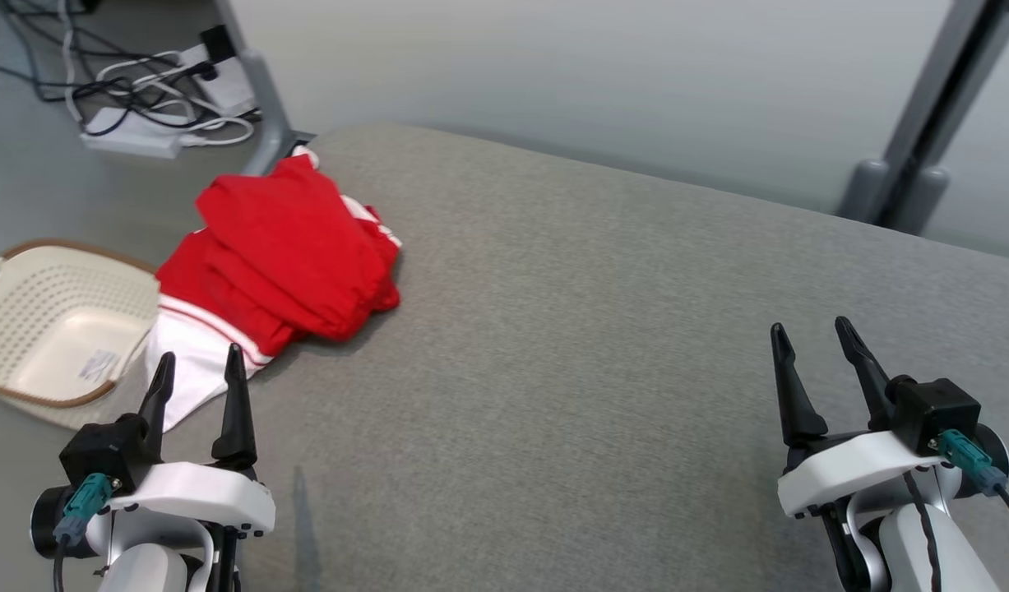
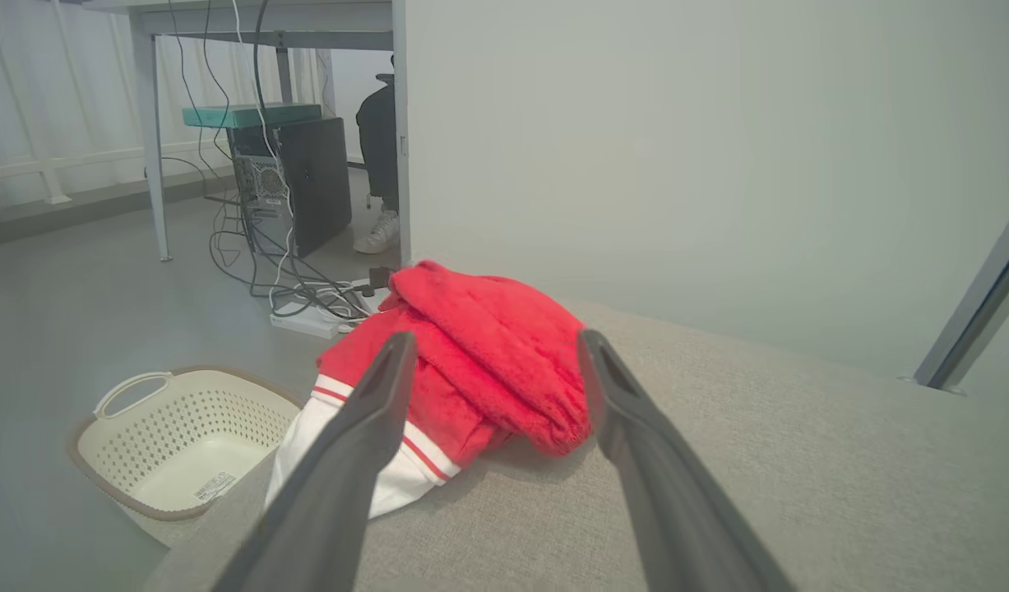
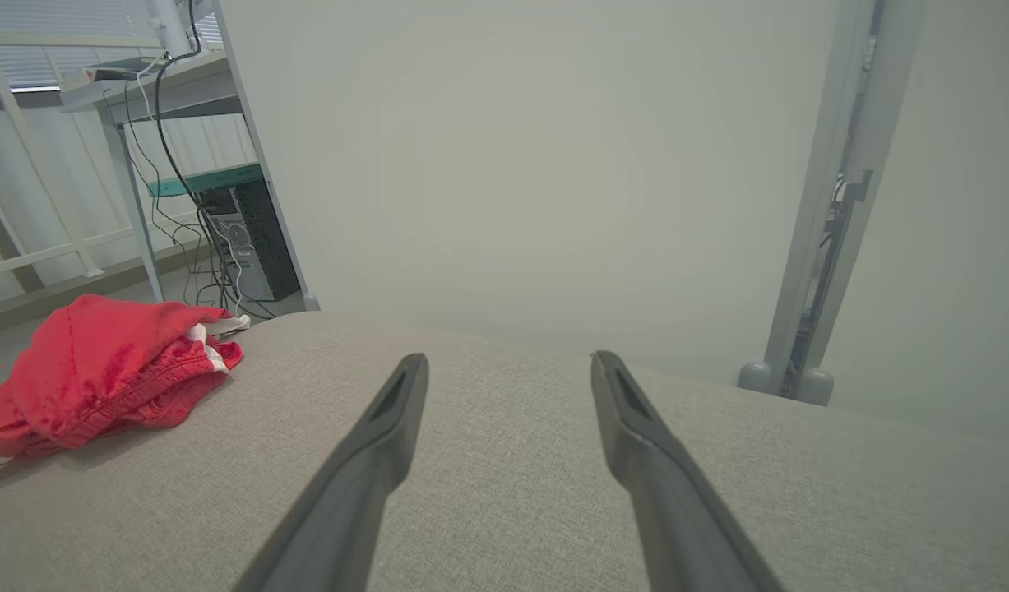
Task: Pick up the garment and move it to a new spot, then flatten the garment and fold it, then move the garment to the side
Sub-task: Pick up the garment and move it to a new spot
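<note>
Along the left edge of the grey fabric tabletop [image 1: 594,329], the crumpled red-and-white garment [image 1: 282,255] overhangs; open surface spreads rightward. The left tool [image 1: 201,352], released and empty, sits just before the garment. The right tool [image 1: 808,325], also released, is well apart.

A red garment [image 1: 282,247] with a white, red-striped panel is seen bunched in a loose heap at the left edge of the grey tabletop [image 1: 594,329], its white part draped over that edge.
</note>
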You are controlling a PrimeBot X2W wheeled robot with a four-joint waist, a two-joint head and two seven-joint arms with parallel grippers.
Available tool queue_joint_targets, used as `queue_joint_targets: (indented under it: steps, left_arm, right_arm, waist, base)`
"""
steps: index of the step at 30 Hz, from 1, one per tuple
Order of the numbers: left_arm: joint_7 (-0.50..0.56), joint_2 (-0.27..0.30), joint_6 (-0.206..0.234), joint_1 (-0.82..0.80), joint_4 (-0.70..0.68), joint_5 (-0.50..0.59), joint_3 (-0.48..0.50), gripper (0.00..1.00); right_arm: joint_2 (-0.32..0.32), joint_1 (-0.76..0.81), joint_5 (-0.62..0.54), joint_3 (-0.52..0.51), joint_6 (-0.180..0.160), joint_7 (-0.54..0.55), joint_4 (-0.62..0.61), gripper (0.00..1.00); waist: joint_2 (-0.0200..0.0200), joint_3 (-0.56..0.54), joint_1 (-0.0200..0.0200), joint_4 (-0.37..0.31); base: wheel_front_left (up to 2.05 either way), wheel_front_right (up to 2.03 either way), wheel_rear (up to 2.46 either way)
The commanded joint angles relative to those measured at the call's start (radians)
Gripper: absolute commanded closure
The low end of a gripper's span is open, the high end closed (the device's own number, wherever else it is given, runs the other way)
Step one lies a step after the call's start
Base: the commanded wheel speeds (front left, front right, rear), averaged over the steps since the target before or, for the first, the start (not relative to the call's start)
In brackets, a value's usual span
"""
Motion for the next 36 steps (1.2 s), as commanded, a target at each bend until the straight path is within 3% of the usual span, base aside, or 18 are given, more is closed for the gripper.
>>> queue_joint_targets:
  steps: [1, 8, 24, 31, 36]
  left_arm:
    - [-0.006, 0.002, 0.003, -0.007, 0.004, -0.007, 0.006, 0.0]
    - [-0.02, -0.003, -0.001, -0.016, 0.019, -0.017, 0.008, 0.0]
    - [-0.034, -0.01, -0.007, -0.057, 0.04, -0.026, 0.004, 0.0]
    - [-0.004, 0.002, -0.033, -0.186, 0.023, -0.038, -0.003, 0.0]
    - [0.089, 0.021, -0.072, -0.316, 0.109, -0.077, -0.009, 0.0]
  right_arm:
    - [-0.006, -0.004, 0.004, 0.001, 0.001, 0.001, -0.003, 0.0]
    - [-0.008, -0.015, 0.001, 0.002, 0.001, 0.008, -0.006, 0.0]
    - [-0.016, -0.014, -0.001, 0.005, 0.001, 0.019, -0.017, 0.0]
    - [-0.029, -0.033, -0.017, 0.013, 0.001, 0.037, -0.046, 0.0]
    - [-0.034, -0.065, -0.032, 0.024, 0.001, 0.052, -0.07, 0.0]
  waist:
    - [0.0, 0.01, 0.0, 0.039]
    - [0.0, 0.014, 0.0, 0.074]
    - [0.0, 0.025, 0.0, 0.085]
    - [0.0, 0.073, 0.0, 0.071]
    - [0.0, 0.137, 0.0, 0.031]
  base:
    - [0.0, 0.0, 0.0]
    - [0.0, 0.0, 0.0]
    - [0.0, 0.0, 0.0]
    - [0.0, 0.0, 0.0]
    - [0.0, 0.0, 0.0]
